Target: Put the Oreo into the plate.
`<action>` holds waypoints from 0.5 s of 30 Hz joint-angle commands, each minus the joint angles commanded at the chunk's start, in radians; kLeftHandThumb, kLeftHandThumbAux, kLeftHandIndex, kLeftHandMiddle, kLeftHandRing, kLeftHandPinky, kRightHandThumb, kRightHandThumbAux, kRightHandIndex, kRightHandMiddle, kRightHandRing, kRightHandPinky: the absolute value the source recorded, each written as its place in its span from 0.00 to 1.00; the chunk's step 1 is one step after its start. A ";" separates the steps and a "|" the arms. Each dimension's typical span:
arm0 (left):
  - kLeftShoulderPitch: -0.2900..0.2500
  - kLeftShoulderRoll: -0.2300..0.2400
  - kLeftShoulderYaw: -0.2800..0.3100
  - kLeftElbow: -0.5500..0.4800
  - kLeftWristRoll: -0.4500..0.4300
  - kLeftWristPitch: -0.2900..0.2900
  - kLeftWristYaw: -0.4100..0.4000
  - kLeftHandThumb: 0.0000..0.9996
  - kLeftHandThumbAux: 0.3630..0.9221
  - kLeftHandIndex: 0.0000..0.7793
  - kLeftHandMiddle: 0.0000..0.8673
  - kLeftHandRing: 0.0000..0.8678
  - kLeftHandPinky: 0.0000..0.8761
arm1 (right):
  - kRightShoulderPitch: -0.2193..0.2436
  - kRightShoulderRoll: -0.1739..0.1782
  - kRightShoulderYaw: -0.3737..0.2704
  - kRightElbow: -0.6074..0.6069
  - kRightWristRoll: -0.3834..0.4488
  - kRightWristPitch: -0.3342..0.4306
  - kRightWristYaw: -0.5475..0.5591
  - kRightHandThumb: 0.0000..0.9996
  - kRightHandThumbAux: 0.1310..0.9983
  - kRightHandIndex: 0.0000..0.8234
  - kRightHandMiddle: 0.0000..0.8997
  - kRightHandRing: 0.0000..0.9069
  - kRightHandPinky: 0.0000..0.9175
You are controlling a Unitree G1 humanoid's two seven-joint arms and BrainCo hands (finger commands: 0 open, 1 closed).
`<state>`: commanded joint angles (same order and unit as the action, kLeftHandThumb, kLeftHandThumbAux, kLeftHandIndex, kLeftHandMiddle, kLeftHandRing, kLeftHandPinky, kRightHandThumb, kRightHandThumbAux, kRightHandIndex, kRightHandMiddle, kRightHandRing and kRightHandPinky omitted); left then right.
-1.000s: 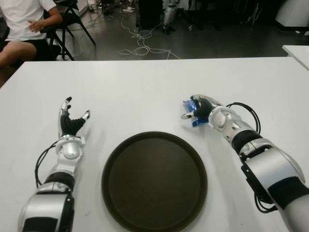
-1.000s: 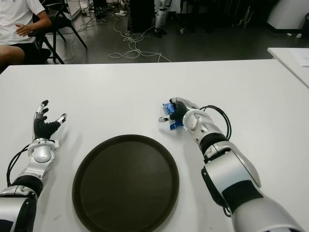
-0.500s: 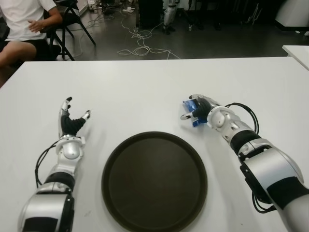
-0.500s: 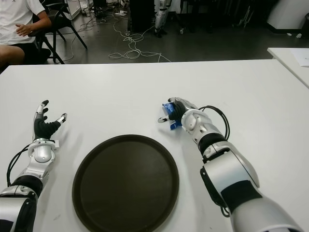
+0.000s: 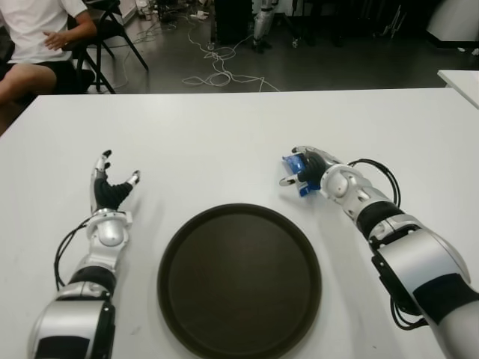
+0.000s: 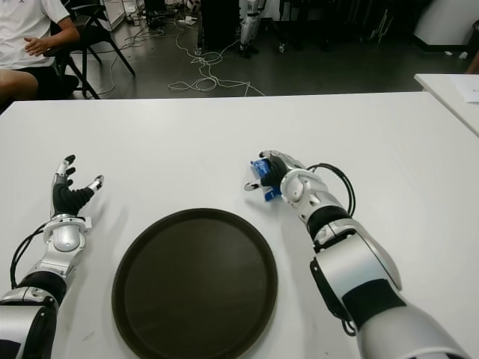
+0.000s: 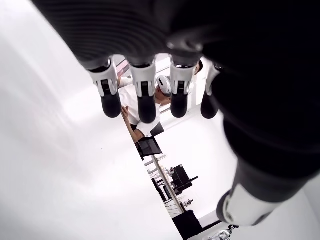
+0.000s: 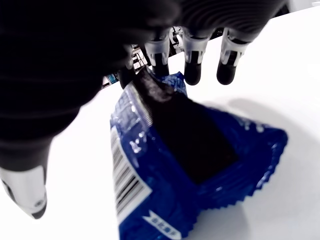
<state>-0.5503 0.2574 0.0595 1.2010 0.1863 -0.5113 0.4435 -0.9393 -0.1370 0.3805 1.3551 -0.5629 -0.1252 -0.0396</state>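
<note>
Oreo pack (image 8: pixel 190 165) sits under the right hand (image 5: pixel 310 170), on the white surface (image 5: pixel 224 142) just past the far right edge of the plate (image 5: pixel 239 277). The hand is cupped over it. In the right wrist view the fingers (image 8: pixel 192 67) arch over the pack and the thumb (image 8: pixel 25 190) sits at its side, but I cannot tell if they squeeze it yet. The hand probably sits this way so it can close on the pack and lift it.

It is a shiny blue wrapper with a barcode and a crinkly zigzag end, and it looks puffy and soft.

The plate is round, dark and bare. The left hand (image 5: pixel 110 191) shows near the plate's left side, fingers spread, holding nothing.
</note>
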 joint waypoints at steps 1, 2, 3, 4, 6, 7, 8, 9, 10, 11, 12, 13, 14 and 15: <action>0.000 0.000 0.000 0.000 0.000 0.000 0.000 0.00 0.72 0.08 0.11 0.08 0.05 | 0.000 0.000 -0.001 0.000 0.001 0.000 0.001 0.00 0.54 0.00 0.00 0.00 0.00; 0.000 0.000 0.000 0.000 0.000 0.000 0.000 0.00 0.73 0.08 0.11 0.08 0.05 | 0.001 0.000 -0.004 0.000 0.003 0.001 0.001 0.00 0.54 0.00 0.00 0.00 0.00; 0.000 0.000 0.000 -0.001 0.000 -0.001 -0.001 0.00 0.73 0.08 0.11 0.08 0.05 | 0.002 0.000 -0.006 0.000 0.005 0.001 0.001 0.00 0.54 0.00 0.00 0.00 0.00; 0.000 0.001 0.000 -0.001 0.000 -0.001 -0.002 0.00 0.73 0.08 0.11 0.08 0.05 | 0.003 0.000 -0.008 0.000 0.007 0.001 0.001 0.00 0.54 0.00 0.00 0.00 0.00; 0.001 0.002 -0.001 -0.002 0.000 -0.002 -0.002 0.00 0.73 0.08 0.11 0.08 0.05 | 0.005 -0.001 -0.011 0.000 0.009 0.002 0.001 0.00 0.54 0.00 0.00 0.00 0.00; 0.001 0.002 -0.001 -0.002 0.001 -0.002 -0.002 0.00 0.73 0.08 0.11 0.08 0.05 | 0.006 -0.002 -0.012 0.000 0.009 0.003 0.001 0.00 0.54 0.00 0.00 0.00 0.00; 0.002 0.003 -0.001 -0.002 0.001 -0.002 -0.002 0.00 0.72 0.07 0.11 0.08 0.05 | 0.006 -0.002 -0.013 0.000 0.011 0.004 0.001 0.00 0.54 0.00 0.00 0.00 0.00; 0.002 0.003 -0.001 -0.002 0.002 -0.001 -0.002 0.00 0.72 0.07 0.10 0.08 0.05 | 0.007 -0.002 -0.014 0.000 0.013 0.006 0.000 0.00 0.54 0.00 0.00 0.00 0.00; 0.002 0.003 -0.002 -0.001 0.002 -0.001 -0.001 0.00 0.72 0.07 0.10 0.07 0.05 | 0.008 -0.002 -0.015 0.000 0.014 0.007 0.000 0.00 0.53 0.00 0.00 0.00 0.00; 0.002 0.004 -0.002 -0.001 0.002 0.000 -0.001 0.00 0.71 0.07 0.10 0.07 0.05 | 0.009 -0.002 -0.016 0.000 0.016 0.009 -0.002 0.00 0.53 0.00 0.00 0.00 0.00; 0.001 0.004 -0.002 -0.001 0.003 0.001 0.000 0.00 0.71 0.07 0.10 0.07 0.05 | 0.011 -0.002 -0.017 0.000 0.017 0.010 -0.002 0.00 0.53 0.00 0.00 0.00 0.00; 0.001 0.004 -0.002 -0.001 0.003 0.002 0.000 0.00 0.71 0.07 0.09 0.07 0.05 | 0.011 -0.002 -0.017 0.000 0.018 0.011 -0.003 0.00 0.53 0.00 0.00 0.00 0.00; 0.001 0.004 -0.002 -0.001 0.003 0.003 0.000 0.00 0.71 0.07 0.09 0.07 0.04 | 0.012 -0.001 -0.017 0.000 0.019 0.012 -0.004 0.00 0.54 0.00 0.00 0.00 0.00; 0.001 0.004 -0.002 -0.001 0.003 0.003 0.000 0.00 0.71 0.07 0.09 0.06 0.04 | 0.012 -0.001 -0.017 0.000 0.019 0.013 -0.004 0.00 0.54 0.00 0.00 0.00 0.00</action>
<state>-0.5493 0.2613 0.0577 1.2004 0.1890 -0.5085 0.4437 -0.9272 -0.1383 0.3633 1.3554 -0.5434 -0.1122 -0.0434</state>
